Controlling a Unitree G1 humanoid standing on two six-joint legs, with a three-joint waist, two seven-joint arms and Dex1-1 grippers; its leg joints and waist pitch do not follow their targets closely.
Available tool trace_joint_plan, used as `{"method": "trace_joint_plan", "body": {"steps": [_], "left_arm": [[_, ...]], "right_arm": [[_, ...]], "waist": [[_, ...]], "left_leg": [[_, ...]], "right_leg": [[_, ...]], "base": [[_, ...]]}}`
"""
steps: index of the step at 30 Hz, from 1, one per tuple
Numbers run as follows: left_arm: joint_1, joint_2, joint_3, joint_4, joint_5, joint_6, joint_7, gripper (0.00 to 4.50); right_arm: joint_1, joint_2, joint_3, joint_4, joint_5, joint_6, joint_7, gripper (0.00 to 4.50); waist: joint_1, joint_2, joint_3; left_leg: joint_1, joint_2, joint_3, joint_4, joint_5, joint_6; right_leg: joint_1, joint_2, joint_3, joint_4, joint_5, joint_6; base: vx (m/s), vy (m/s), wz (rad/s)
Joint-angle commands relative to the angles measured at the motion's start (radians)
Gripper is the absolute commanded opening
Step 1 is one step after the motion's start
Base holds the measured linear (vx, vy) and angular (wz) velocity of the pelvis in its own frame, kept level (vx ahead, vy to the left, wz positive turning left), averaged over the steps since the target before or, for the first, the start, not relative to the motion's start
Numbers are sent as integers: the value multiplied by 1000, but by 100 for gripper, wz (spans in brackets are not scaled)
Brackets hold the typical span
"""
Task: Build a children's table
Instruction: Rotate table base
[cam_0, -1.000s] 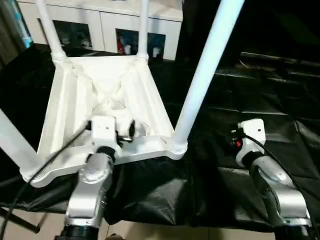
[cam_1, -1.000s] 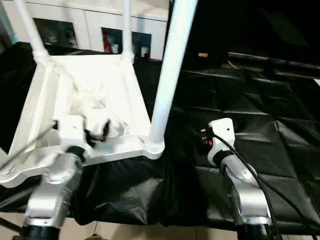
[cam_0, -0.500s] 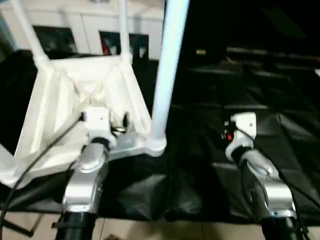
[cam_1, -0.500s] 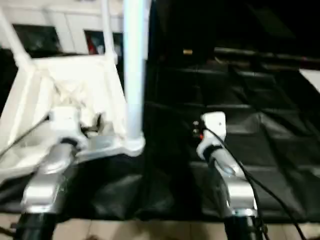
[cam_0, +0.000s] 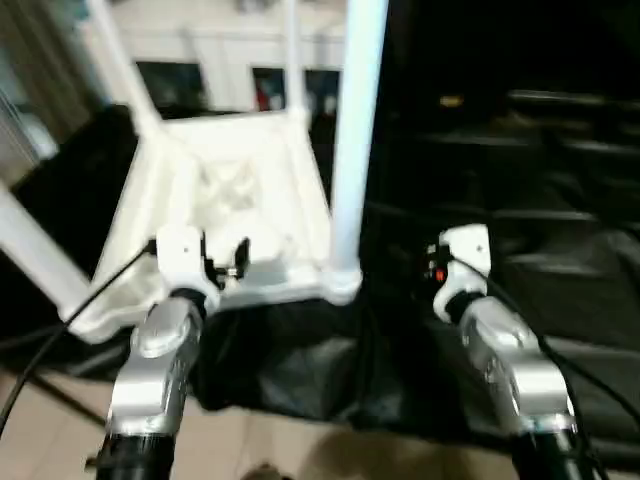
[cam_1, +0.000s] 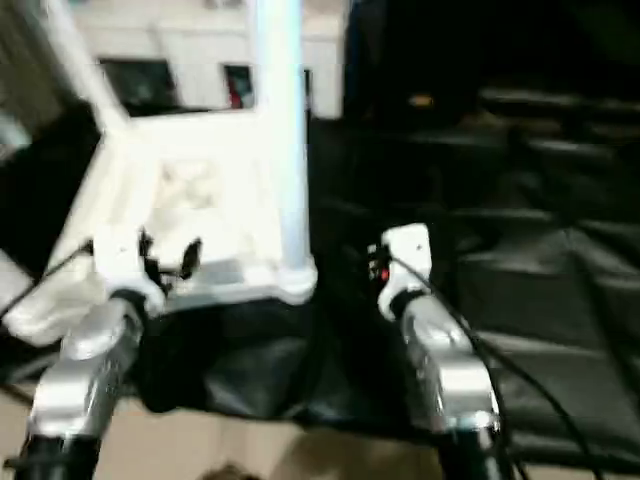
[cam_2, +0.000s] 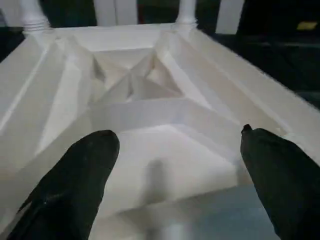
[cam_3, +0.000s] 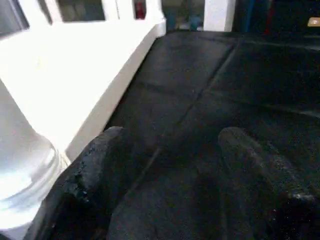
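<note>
With both grippers spread and holding nothing, the left gripper (cam_2: 175, 165) hovering over the near rim at seven o'clock and the right gripper (cam_3: 175, 165) over black cloth (cam_0: 520, 200) at four, the children's table (cam_0: 235, 200) lay upturned at ten o'clock, all four legs seemingly seated, so righting it looked next.

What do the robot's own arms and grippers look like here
Both forearms are rounded silver metal, ending in white boxy wrist housings. The left gripper and right gripper each have two thick, matte black, rounded fingers. A black cable trails from the left wrist, another runs along the right forearm, and the right housing has a red mark.
</note>
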Motion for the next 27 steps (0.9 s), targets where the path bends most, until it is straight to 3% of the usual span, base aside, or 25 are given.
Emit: {"method": "trace_joint_plan", "body": {"steps": [1,2,3,4,5,6,7,8,9,10,11,12,13,15,16,17,18,19,20,22,23,24,25,26,27], "left_arm": [[-30,11,5,10,-8,-4,-11,445],[-33,11,6,13,-8,-8,-8,445],[-28,10,-3,9,-1,-16,-7,445],[-24,9,-6,6,3,-23,-5,445],[-15,2,-8,-3,9,-32,10,445],[-9,-7,-5,-11,4,-28,21,445],[-9,-7,-5,-11,4,-28,21,445],[4,-22,-1,-27,-2,-22,33,445],[9,-29,-4,-33,-2,-23,33,445],[9,-29,-4,-33,-2,-23,33,445],[16,-36,-13,-30,2,-30,29,445],[19,-40,-22,-22,8,-40,26,445],[22,-43,-30,-15,12,-48,23,445],[28,-54,-38,-9,14,-60,25,445],[29,-65,-47,-11,16,-60,30,445],[29,-65,-47,-11,16,-60,30,445],[27,-69,-55,-16,18,-58,31,445],[25,-67,-63,-20,20,-64,24,445],[23,-65,-71,-25,22,-69,16,445],[19,-66,-71,-31,22,-67,16,445],[18,-66,-70,-33,22,-66,15,445],[13,-65,-70,-34,19,-57,12,445],[13,-65,-70,-34,19,-57,12,445],[6,-63,-73,-30,19,-56,7,445],[-4,-64,-72,-21,17,-64,3,445]], "right_arm": [[22,-6,-14,-48,12,12,-14,329],[28,-10,-12,-57,14,16,-8,329],[40,-27,-13,-67,11,18,2,329],[41,-30,-15,-64,12,16,4,329],[41,-38,-21,-54,9,11,8,329],[38,-43,-24,-46,4,11,7,329],[38,-43,-24,-46,4,11,7,329],[22,-52,-38,-35,3,23,2,329],[15,-57,-44,-37,5,32,1,329],[15,-57,-44,-37,5,32,1,329],[6,-63,-48,-38,7,39,5,329],[-2,-70,-47,-35,7,43,10,329],[-7,-77,-45,-33,6,45,14,329],[-19,-97,-28,-29,-6,47,29,329],[-31,-115,-17,-28,-6,49,53,329],[-31,-115,-17,-28,-6,49,53,329],[-39,-121,-13,-20,-3,45,68,329],[-45,-121,-9,3,-5,33,74,329],[-51,-122,-5,26,-9,21,79,329],[-61,-116,-1,57,-16,13,75,329],[-67,-111,-2,71,-22,14,63,329],[-75,-106,-4,79,-29,7,50,329],[-75,-106,-4,79,-29,7,50,329],[-82,-99,-13,81,-27,1,31,329],[-84,-83,-42,74,-1,10,9,329]], "waist": [[15,-22,-41],[24,-16,-38],[23,-44,-69],[22,-28,-65],[11,-42,-76],[3,-45,-81],[3,-39,-81],[-4,-57,-85],[-12,-84,-88],[-11,-77,-88],[-12,-75,-88],[-15,-86,-85],[-15,-82,-82],[-24,-92,-76],[-26,-129,-74],[-19,-113,-69],[-17,-111,-68],[-18,-126,-67],[-16,-122,-68],[-16,-124,-68],[-17,-126,-64],[-12,-122,-63],[-11,-115,-62],[-10,-102,-55],[-22,-79,-53]], "left_leg": [[17,50,-8,-27,-171,41],[5,62,-10,-45,-137,49],[6,107,-21,-83,-110,46],[7,124,-29,-89,-115,49],[10,146,-32,-88,-82,70],[-2,146,-29,-87,-42,78],[-2,140,-25,-84,-45,80],[0,139,-19,-82,-41,85],[-8,132,-14,-79,-3,100],[-15,126,-13,-77,15,108],[-8,124,-6,-74,7,117],[-6,127,-7,-78,-3,119],[-4,129,-6,-79,-17,116],[-3,132,-3,-84,-75,92],[0,132,2,-87,-95,86],[2,125,7,-86,-113,76],[7,127,13,-86,-137,60],[8,131,13,-89,-144,53],[9,133,12,-90,-144,39],[13,136,12,-93,-160,20],[-19,122,-13,-107,-203,56],[-43,103,-32,-100,-263,71],[-38,98,-29,-98,-292,68],[-32,90,-32,-85,-342,58],[57,120,-8,-70,-425,14]], "right_leg": [[40,-170,120,-178,-691,20],[48,-161,116,-178,-682,45],[54,-120,99,-137,-430,51],[45,-115,100,-125,-341,30],[36,-124,109,-107,-170,-12],[43,-129,110,-85,-34,-58],[42,-131,110,-81,-4,-72],[43,-133,112,-82,41,-93],[53,-134,113,-73,101,-111],[56,-136,112,-65,118,-116],[47,-134,112,-74,100,-116],[47,-134,112,-74,71,-118],[43,-132,112,-79,48,-116],[45,-130,114,-90,-19,-106],[44,-130,116,-97,-64,-94],[40,-135,117,-101,-130,-92],[35,-133,118,-111,-191,-75],[34,-132,118,-113,-207,-67],[33,-132,118,-112,-209,-64],[29,-130,118,-111,-190,-69],[55,-138,88,-103,-216,-79],[83,-162,65,-112,-307,-59],[86,-164,57,-129,-371,-42],[98,-177,41,-152,-506,-17],[50,-148,51,-189,-629,8]], "base": [[0,0,0],[59,-17,0],[50,4,-1],[74,9,1],[0,0,0],[52,17,-1],[0,0,0],[53,27,-3],[0,0,0],[0,0,0],[0,0,0],[0,0,0],[0,0,0],[0,0,0],[0,0,0],[0,0,0],[0,0,0],[0,0,0],[0,0,0],[0,0,0],[0,0,0],[0,0,0],[2,-1,34],[2,-1,34],[21,1,42]]}}
